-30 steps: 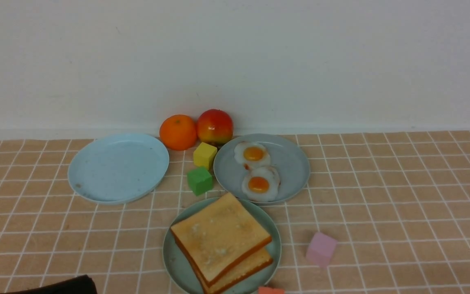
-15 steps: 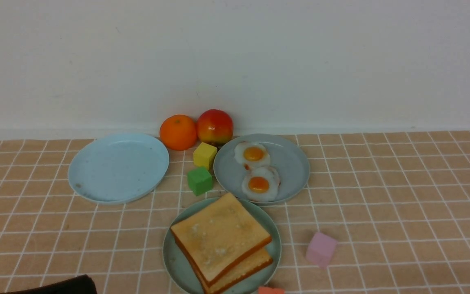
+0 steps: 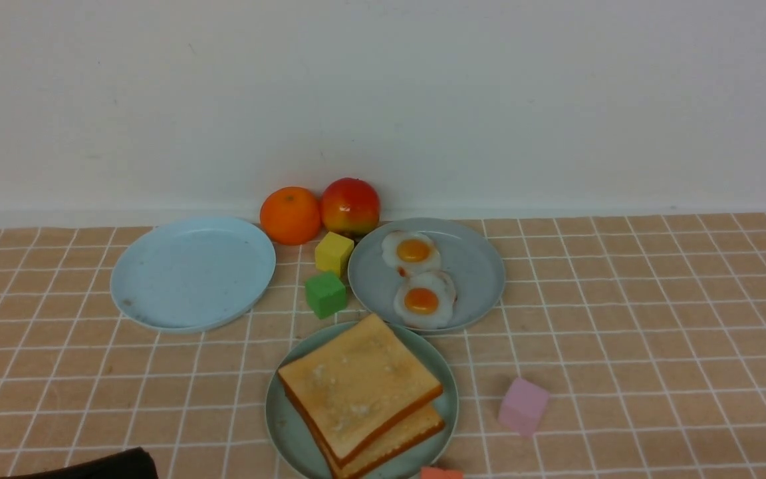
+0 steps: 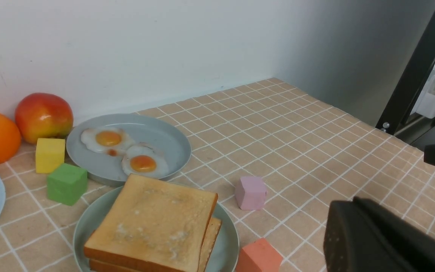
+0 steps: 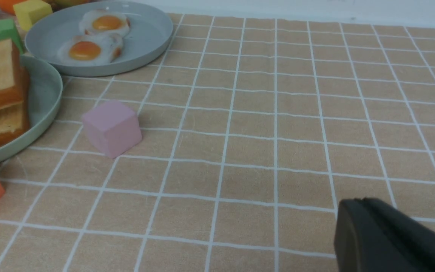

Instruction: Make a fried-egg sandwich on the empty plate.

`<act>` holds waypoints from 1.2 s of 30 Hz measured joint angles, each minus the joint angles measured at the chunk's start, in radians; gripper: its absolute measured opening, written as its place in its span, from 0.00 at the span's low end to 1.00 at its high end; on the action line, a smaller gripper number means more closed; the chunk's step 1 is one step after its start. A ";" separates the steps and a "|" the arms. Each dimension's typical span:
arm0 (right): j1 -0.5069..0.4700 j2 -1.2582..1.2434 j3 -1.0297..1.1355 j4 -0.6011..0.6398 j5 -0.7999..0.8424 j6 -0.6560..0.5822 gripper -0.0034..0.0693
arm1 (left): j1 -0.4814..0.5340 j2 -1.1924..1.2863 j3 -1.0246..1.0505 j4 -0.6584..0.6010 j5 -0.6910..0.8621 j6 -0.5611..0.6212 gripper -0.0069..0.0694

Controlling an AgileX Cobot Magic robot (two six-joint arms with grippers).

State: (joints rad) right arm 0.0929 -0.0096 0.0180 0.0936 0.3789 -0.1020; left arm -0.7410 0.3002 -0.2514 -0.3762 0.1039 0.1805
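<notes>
Two toast slices (image 3: 356, 386) lie stacked on a pale mint-green plate (image 3: 283, 426) at the front centre. Behind it, two fried eggs (image 3: 413, 251) (image 3: 423, 301) lie on a greyish-blue plate (image 3: 483, 266). The light sky-blue plate (image 3: 190, 273) at the left is the empty plate. My left gripper (image 4: 353, 204) is shut on nothing, hanging over bare tiles well to the side of the toast (image 4: 153, 223). My right gripper (image 5: 361, 204) is also shut and empty, over the tiles away from the plates. In the front view only a dark bit of the left arm (image 3: 90, 466) shows.
An orange (image 3: 290, 214) and a red apple (image 3: 350, 205) sit against the back wall. A yellow cube (image 3: 334, 253) and a green cube (image 3: 325, 293) stand between the plates. A pink cube (image 3: 523, 405) and a salmon cube (image 3: 441, 473) lie right of the toast plate.
</notes>
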 joint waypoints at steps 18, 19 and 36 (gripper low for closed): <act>0.000 0.000 -0.001 0.001 0.002 -0.001 0.06 | 0.157 -0.060 0.034 0.096 -0.079 -0.061 0.07; 0.000 0.000 -0.001 0.001 0.002 -0.001 0.06 | 0.238 -0.101 0.054 0.148 -0.073 -0.099 0.07; 0.000 0.000 -0.001 0.001 0.003 0.000 0.08 | 0.634 -0.310 0.282 0.376 0.268 -0.494 0.07</act>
State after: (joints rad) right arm 0.0926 -0.0096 0.0169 0.0946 0.3818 -0.1019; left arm -0.1075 -0.0100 0.0309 0.0000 0.3719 -0.3133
